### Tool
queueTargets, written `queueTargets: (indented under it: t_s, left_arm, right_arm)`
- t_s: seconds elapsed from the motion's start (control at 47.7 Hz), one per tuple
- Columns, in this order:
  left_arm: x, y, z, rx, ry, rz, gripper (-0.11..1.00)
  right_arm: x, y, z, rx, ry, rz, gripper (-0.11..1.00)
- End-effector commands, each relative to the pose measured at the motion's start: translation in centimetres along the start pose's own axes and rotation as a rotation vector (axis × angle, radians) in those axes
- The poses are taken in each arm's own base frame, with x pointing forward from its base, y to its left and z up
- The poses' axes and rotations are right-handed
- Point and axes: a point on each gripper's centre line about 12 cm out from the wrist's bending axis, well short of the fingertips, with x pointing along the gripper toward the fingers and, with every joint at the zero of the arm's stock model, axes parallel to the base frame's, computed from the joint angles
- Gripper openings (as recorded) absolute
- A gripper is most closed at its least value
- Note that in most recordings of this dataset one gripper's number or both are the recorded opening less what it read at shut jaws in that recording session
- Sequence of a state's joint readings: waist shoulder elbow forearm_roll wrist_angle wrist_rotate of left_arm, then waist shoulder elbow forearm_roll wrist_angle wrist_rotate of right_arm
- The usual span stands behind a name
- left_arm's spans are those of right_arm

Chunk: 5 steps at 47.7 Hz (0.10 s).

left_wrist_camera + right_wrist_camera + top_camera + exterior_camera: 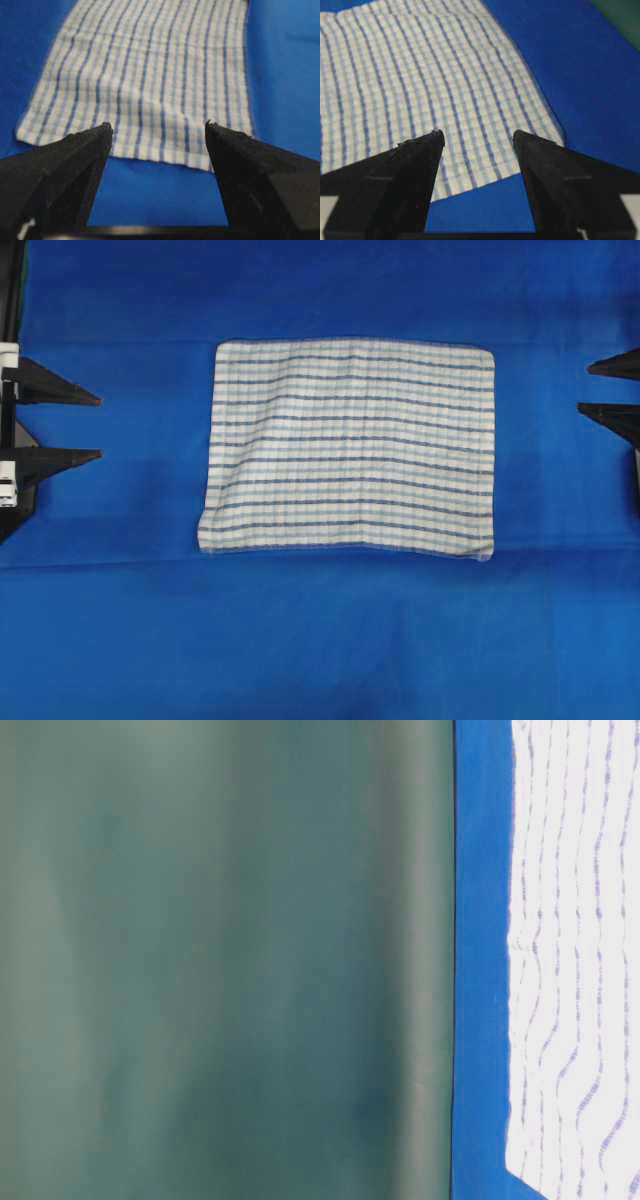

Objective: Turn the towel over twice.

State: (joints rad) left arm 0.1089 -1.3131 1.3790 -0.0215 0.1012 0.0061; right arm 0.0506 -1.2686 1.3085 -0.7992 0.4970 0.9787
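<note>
Fingers of the left gripper (98, 425) and right gripper (582, 387) stand spread wide, holding and touching nothing. Between them, the striped towel (350, 448) lies flat on the blue table covering (320, 640), left gripper at nine o'clock, right at three.

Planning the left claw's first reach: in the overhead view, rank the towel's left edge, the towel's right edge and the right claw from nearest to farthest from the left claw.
1. The towel's left edge, towards the left claw.
2. The towel's right edge, across the cloth.
3. The right claw, at the table's opposite side.
</note>
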Motion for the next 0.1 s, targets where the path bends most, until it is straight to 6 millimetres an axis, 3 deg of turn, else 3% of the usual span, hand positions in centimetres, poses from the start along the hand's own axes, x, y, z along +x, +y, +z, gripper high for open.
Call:
queueTargets:
  t_s: [0.0,0.084]
  left_arm:
    - [0.05,0.01,0.51,0.0,-0.012,0.001,0.7]
    - [0.03,0.01,0.53,0.0,-0.014,0.001,0.7]
  right_arm:
    - [0.01,0.14,0.56,0.0,-0.009,0.003,0.62]
    - [0.02,0.11,0.49,-0.004,-0.008,0.001,0.62]
